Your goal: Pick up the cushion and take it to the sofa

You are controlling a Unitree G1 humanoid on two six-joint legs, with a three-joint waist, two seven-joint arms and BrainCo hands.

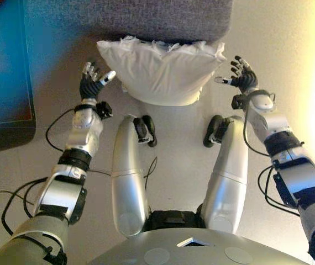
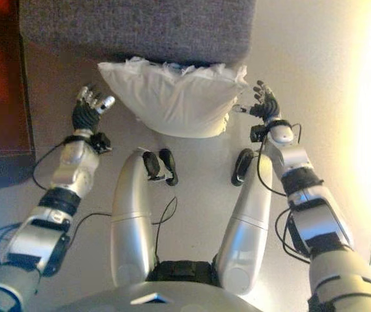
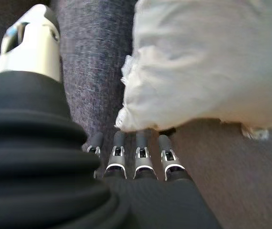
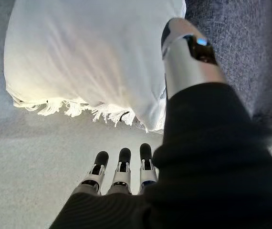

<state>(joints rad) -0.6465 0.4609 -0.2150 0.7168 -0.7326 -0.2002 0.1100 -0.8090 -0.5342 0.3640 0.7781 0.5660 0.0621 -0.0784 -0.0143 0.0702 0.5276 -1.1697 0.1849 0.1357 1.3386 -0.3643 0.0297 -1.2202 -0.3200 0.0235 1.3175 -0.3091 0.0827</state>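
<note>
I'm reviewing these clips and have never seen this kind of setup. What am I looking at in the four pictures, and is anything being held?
This is a two-legged humanoid robot looking down at its own arms. The two wide pictures come from a stereo camera on its head, almost the same view twice. The two close pictures come from cameras on its wrists, looking along each hand.

On the floor in front of it lies a white cushion with a fringed edge, resting against the base of a grey sofa. The left hand hangs beside one end of the cushion, the right hand beside the other. Both have relaxed, open fingers, and the head views show a gap between each hand and the cushion. Nothing is held yet.
</note>
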